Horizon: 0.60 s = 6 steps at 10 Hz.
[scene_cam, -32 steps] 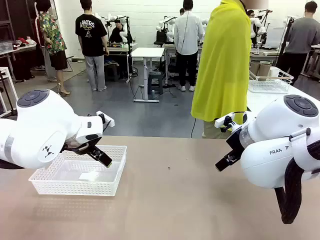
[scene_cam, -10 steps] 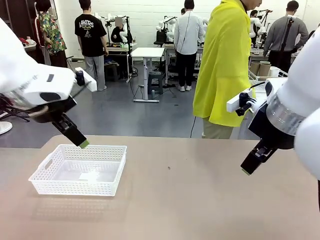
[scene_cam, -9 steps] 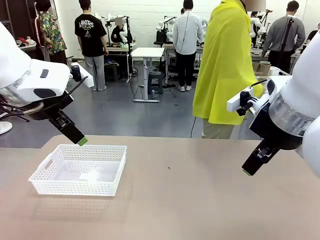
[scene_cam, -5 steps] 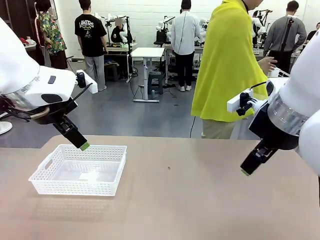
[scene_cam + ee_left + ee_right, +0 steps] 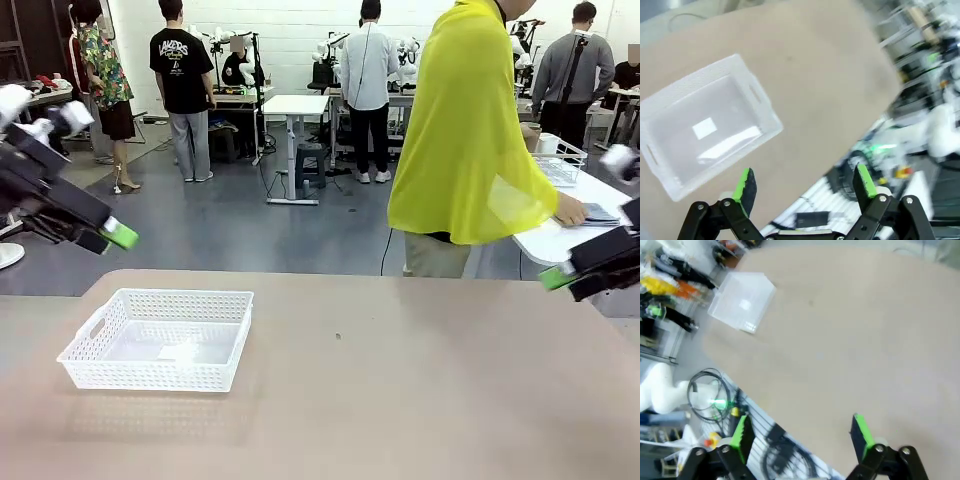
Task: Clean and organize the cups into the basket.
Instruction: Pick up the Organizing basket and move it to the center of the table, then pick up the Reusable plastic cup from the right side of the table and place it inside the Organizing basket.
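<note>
Tabletop (image 5: 400,380) bears basket (image 5: 150,376) below left pincer (image 5: 112,237) (agape).

Bright overhead light fills the front view, and the basket (image 5: 160,340) throws a faint, soft shadow toward 6 o'clock on the table (image 5: 400,380). Both wrist views are smeared by motion blur, worst toward 3 o'clock in the left and 9 o'clock in the right. In the left wrist view a pale glare streak lies on the basket's floor.
</note>
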Motion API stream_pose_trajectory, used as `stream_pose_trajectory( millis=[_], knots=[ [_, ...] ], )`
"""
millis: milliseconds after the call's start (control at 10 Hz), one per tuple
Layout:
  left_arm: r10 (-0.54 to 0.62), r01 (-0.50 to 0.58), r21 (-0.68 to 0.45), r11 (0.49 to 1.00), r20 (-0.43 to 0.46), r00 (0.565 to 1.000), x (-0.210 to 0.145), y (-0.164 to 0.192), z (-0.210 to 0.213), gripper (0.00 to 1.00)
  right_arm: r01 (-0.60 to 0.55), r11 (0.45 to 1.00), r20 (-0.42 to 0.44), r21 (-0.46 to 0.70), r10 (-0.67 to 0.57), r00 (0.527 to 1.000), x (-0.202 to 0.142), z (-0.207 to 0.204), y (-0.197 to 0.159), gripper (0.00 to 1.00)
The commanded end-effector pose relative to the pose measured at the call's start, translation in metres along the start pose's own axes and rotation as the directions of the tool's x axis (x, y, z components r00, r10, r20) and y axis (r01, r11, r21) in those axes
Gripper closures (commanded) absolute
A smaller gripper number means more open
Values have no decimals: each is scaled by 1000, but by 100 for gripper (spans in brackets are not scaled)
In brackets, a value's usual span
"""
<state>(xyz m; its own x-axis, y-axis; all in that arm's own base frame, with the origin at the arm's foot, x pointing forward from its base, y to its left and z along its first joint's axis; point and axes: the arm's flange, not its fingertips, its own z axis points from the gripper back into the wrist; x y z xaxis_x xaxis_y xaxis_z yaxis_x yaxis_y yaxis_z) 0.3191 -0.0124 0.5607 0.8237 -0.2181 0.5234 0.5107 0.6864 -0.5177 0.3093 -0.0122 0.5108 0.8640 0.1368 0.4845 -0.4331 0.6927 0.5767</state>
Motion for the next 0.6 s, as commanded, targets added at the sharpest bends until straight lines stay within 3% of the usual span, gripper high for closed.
stream_pose_trajectory(
  millis=[0,300,400,500],
  knots=[
    [320,-292,-282,914,58,946,3,44,29,0,273,888,107,370,-333,937,-47,16,-35,0],
    [491,-442,-310,842,102,865,-25,120,66,0,340,797,143,499,-462,875,-74,64,-88,0],
    [522,-468,-315,826,110,846,-38,143,77,0,355,799,149,486,-476,867,-86,80,-106,0],
    [513,-467,-270,842,134,848,-52,158,88,0,382,798,161,466,-501,850,-98,95,-119,0]
  ],
)
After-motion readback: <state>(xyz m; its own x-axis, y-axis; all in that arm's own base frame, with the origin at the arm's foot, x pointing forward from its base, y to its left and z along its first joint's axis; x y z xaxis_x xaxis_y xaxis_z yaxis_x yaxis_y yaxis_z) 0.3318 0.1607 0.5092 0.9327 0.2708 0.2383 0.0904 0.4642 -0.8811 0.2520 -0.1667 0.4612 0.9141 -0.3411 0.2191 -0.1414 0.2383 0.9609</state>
